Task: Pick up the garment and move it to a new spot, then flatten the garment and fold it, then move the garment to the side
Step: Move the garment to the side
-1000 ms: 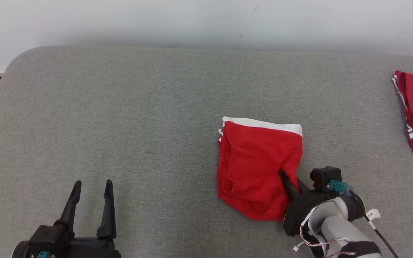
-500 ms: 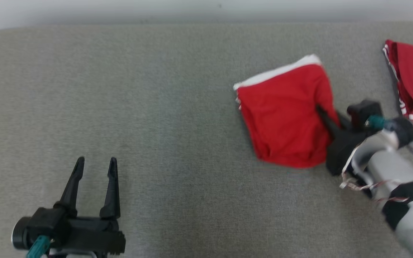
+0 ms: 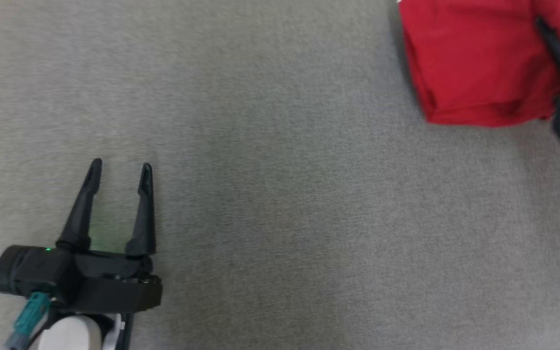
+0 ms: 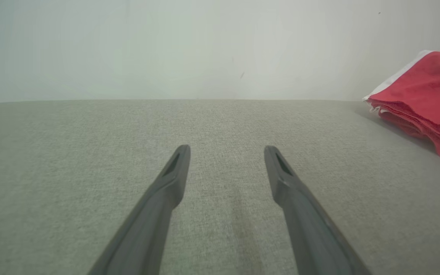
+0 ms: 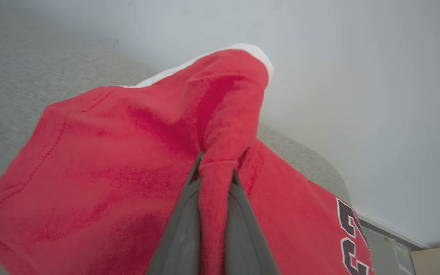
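The garment (image 3: 474, 63) is red with a white band, folded and bunched at the top right of the head view. My right gripper (image 3: 559, 28) reaches into it from the right edge. In the right wrist view the garment (image 5: 120, 152) bulges up around that gripper (image 5: 216, 172), whose jaws are shut on a pinched ridge of red cloth. My left gripper (image 3: 121, 167) hovers open at the lower left, far from the cloth, with nothing in it. Its wrist view shows the left gripper (image 4: 227, 149) with spread fingers over bare surface, and the garment (image 4: 422, 99) at the right edge.
Everything rests on a grey fabric-covered table (image 3: 280, 194) with a pale wall (image 4: 204, 46) behind it. Red cloth with dark printed characters (image 5: 348, 229) lies at the lower right of the right wrist view; I cannot tell whether it belongs to the held garment.
The head camera has shifted. My right gripper has dragged the garment to the right, toward the table's right side, turning it as it went. The left gripper stays open.
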Motion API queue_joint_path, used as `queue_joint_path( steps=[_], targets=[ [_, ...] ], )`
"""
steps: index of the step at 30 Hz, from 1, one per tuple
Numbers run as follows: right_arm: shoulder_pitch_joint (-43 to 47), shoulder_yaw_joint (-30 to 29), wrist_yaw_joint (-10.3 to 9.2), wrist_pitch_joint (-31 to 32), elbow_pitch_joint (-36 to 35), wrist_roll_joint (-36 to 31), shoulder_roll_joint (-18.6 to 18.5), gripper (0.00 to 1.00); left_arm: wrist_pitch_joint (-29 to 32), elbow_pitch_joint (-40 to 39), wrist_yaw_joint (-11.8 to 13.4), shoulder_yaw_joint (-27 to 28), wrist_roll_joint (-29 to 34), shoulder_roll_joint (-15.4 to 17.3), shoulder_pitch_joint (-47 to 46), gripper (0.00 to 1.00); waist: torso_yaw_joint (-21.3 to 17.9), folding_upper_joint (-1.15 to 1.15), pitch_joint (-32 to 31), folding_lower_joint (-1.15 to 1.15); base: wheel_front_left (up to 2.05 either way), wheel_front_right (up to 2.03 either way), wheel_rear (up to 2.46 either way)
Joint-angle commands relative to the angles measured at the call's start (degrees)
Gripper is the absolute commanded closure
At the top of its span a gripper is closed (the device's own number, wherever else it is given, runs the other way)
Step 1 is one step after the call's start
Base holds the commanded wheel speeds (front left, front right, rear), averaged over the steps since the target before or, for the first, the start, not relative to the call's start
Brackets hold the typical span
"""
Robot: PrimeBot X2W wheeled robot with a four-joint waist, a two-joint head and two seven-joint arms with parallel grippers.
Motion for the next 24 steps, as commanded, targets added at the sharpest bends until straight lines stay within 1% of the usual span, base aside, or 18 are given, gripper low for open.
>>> queue_joint_path(
  steps=[1, 4, 6, 10, 15, 19, 22, 24],
  targets=[
    [-1.44, -0.35, -0.19, 0.38, -0.89, 0.6, -1.07, 1.0, 0.01, -0.88, -0.07, 0.62, 0.44, 0.85, -0.82, 0.0, -5.88, -0.01, 6.14, -0.01, 0.0, 0.0, 0.0],
    [-3.55, -1.49, -0.19, 1.72, -2.5, 1.35, -4.06, 1.0, 0.01, -3.06, -0.27, 1.11, 0.67, 1.84, -0.94, 0.0, -7.78, -0.01, 8.85, -0.01, 0.0, 0.0, 0.0],
    [-4.84, -2.59, -0.19, 2.25, -2.26, 1.55, -5.92, 1.0, 0.01, -5.0, -0.34, 0.63, 1.01, 2.32, -1.05, 0.0, -8.45, -0.01, 10.4, -0.01, 0.0, 0.0, 0.0],
    [-6.7, -2.72, -0.19, 3.3, -1.89, 2.93, -8.87, 1.0, 0.03, -8.44, -0.24, 0.2, 1.48, 2.97, -0.5, 0.0, -9.56, -0.01, 13.15, -0.01, 0.0, 0.0, 0.0],
    [-9.47, -0.85, -0.19, 3.73, -0.48, 1.5, -12.17, 1.0, 0.11, -9.46, -0.34, -1.2, 1.55, 3.42, -0.2, 0.0, -9.83, -0.01, 15.09, -0.01, 0.0, 0.0, 0.0],
    [-11.98, 2.07, -0.19, 3.93, 1.29, -1.33, -13.67, 1.0, 0.43, -9.32, -0.44, -2.15, 1.27, 3.61, -0.33, 0.0, -9.53, -0.01, 15.82, -0.01, 0.0, 0.0, 0.0],
    [-14.07, 4.41, -0.19, 3.72, 2.95, -3.51, -15.57, 1.0, 0.48, -9.12, -0.63, -2.63, 1.05, 3.68, -0.82, 0.0, -9.07, -0.01, 16.23, -0.01, 0.0, 0.0, 0.0],
    [-15.32, 4.96, -0.19, 2.93, 4.31, -3.8, -15.73, 1.0, 0.51, -9.1, -0.64, -2.83, 0.91, 3.78, -1.16, 0.0, -8.79, -0.01, 16.48, -0.01, 0.0, 0.0, 0.0]
  ],
)
